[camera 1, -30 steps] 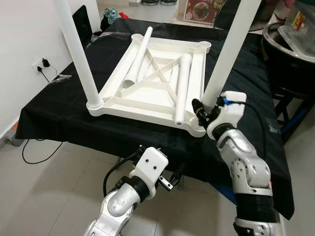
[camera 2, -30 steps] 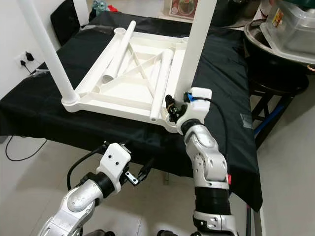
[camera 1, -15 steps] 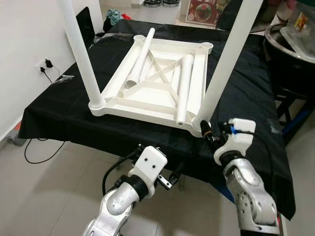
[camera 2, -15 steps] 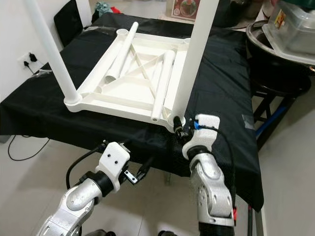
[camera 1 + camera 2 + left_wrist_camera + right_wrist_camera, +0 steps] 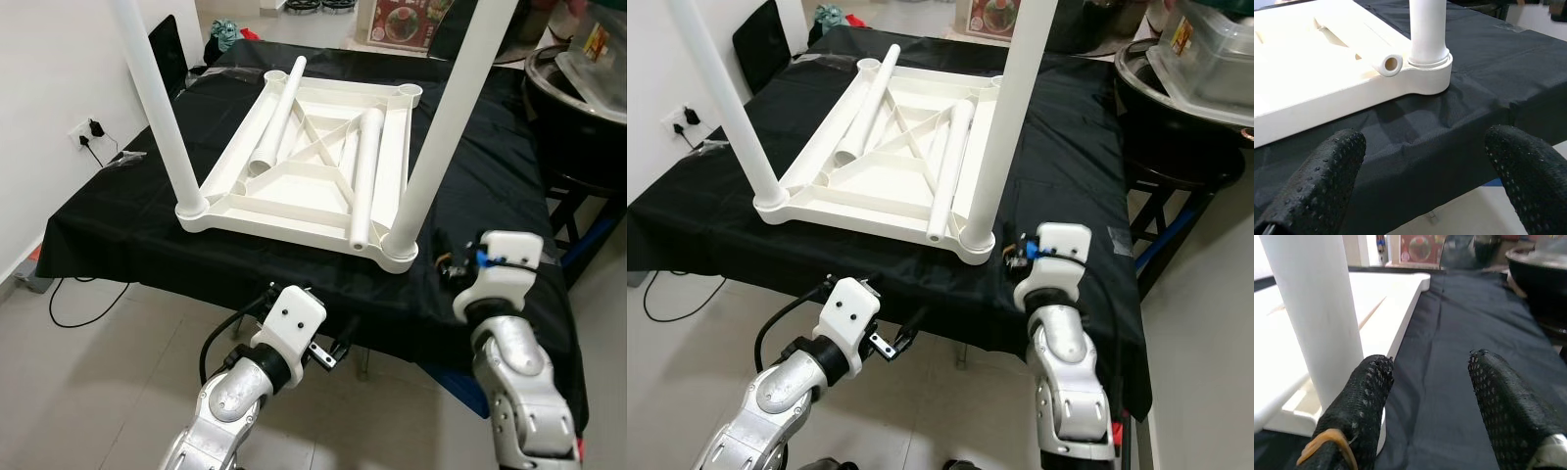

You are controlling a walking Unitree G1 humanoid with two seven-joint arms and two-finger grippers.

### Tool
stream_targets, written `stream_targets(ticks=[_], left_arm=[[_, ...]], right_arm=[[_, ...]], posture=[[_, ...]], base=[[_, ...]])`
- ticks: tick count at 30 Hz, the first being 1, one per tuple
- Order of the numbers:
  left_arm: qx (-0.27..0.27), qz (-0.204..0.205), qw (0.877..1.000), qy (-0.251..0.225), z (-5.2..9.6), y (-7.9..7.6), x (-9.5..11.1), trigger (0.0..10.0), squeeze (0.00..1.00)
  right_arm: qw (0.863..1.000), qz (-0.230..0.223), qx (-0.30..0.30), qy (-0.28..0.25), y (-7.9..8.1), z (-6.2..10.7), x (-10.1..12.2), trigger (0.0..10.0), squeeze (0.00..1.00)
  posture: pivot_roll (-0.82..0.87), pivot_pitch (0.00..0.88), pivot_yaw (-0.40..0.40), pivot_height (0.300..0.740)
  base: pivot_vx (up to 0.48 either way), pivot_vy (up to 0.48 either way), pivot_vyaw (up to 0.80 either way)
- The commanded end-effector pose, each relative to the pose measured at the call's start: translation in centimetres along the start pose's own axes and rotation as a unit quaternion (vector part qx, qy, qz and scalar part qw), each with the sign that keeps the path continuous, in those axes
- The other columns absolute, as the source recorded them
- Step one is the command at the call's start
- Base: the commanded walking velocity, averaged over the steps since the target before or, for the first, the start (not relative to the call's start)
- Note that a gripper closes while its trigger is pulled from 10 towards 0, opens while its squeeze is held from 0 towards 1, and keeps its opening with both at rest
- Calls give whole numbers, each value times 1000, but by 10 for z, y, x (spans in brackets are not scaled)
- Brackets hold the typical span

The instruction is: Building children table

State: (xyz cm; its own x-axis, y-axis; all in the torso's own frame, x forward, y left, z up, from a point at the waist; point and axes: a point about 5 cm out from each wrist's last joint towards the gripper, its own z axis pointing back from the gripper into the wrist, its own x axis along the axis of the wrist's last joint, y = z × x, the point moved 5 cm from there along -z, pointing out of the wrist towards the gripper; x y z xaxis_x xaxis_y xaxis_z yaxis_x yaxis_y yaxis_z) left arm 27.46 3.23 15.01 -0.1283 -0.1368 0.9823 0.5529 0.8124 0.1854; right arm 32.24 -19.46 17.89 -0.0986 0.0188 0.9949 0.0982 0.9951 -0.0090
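The white table top (image 5: 286, 213) lies upside down on the black cloth. One white leg (image 5: 443, 127) stands upright in its near right corner socket, and another leg (image 5: 155, 108) stands in the near left socket. Two loose legs (image 5: 278, 110) (image 5: 364, 168) lie inside the frame. My right gripper (image 5: 446, 266) hovers open over the cloth just right of the near right leg (image 5: 1317, 308), touching nothing. My left gripper (image 5: 333, 351) hangs open below the table's front edge, facing that same corner (image 5: 1427, 81).
The black cloth table (image 5: 108, 220) ends close in front of me, with tiled floor below. A large black pot (image 5: 578, 108) and a plastic box (image 5: 1205, 54) stand at the right. A wall socket (image 5: 83, 127) with a cable is at the left.
My right gripper has come away from the base of the near right leg and drawn back to the right. The leg stays upright in its socket. The left arm has barely moved.
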Motion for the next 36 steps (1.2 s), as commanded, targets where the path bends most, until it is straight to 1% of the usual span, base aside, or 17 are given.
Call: stream_targets(ticks=[1,4,10,11,12,13,14,16,17,18,20,21,23,25,29,33,36], left_arm=[[-4,9,1000,12,1,-1,-7,10000,0],[-7,7,1000,14,0,-2,-8,10000,0],[-8,7,1000,14,0,-2,-9,10000,0],[-8,7,1000,15,0,-1,-9,10000,0],[-9,8,1000,18,0,-1,-11,10000,0],[-9,8,1000,18,0,-1,-11,10000,0],[-11,8,1000,20,0,-2,-13,10000,0],[-11,8,1000,20,0,-2,-13,10000,0],[-12,9,1000,21,0,-2,-13,10000,0],[-12,9,1000,21,0,-2,-13,10000,0],[-13,8,1000,20,0,-2,-14,10000,0],[-13,8,1000,20,0,-2,-14,10000,0],[-12,7,1000,19,0,-2,-14,10000,0],[-11,7,1000,19,1,-2,-14,10000,0],[-11,8,1000,20,1,-2,-14,10000,0],[-13,8,1000,21,1,-3,-15,10000,0],[-14,7,1000,18,1,-4,-15,10000,0]], right_arm=[[1000,-4,-3,13,-1,2,-5,10000,0],[999,-11,11,34,-5,8,-21,10000,0],[998,-32,50,37,-3,12,-25,10000,0],[990,-84,104,48,3,18,-29,10000,0],[969,-132,202,59,15,29,-23,10000,0],[969,-132,202,59,15,29,-23,10000,0],[940,-166,293,63,27,42,-13,10000,0],[940,-166,293,63,27,42,-13,10000,0],[910,-185,366,58,41,51,3,10000,0],[910,-185,366,58,41,51,3,10000,0],[882,-202,426,23,63,52,36,10000,0],[882,-202,426,23,63,52,36,10000,0],[862,-210,461,-9,81,55,58,10000,0],[864,-207,458,-24,88,51,66,10000,0],[890,-192,409,-62,99,28,84,10000,0],[888,-188,414,-73,116,25,96,10000,0],[910,-168,374,-67,117,12,94,10000,0]], posture=[[100,134,-20,740],[99,135,-18,740],[101,135,-18,740],[98,135,-16,740],[91,132,-10,740],[91,132,-10,740],[90,132,-11,740],[90,132,-11,740],[90,129,-11,740],[90,129,-11,740],[97,123,-16,740],[97,123,-16,740],[100,118,-17,740],[102,112,-18,740],[98,111,-16,740],[101,105,-18,740],[104,102,-23,740]], base=[[0,0,0],[0,0,0],[0,0,0],[0,0,0],[0,0,0],[0,0,0],[0,0,0],[0,0,0],[0,0,0],[0,0,0],[0,0,0],[0,0,0],[0,0,0],[0,0,0],[0,0,0],[0,0,0],[0,0,0]])
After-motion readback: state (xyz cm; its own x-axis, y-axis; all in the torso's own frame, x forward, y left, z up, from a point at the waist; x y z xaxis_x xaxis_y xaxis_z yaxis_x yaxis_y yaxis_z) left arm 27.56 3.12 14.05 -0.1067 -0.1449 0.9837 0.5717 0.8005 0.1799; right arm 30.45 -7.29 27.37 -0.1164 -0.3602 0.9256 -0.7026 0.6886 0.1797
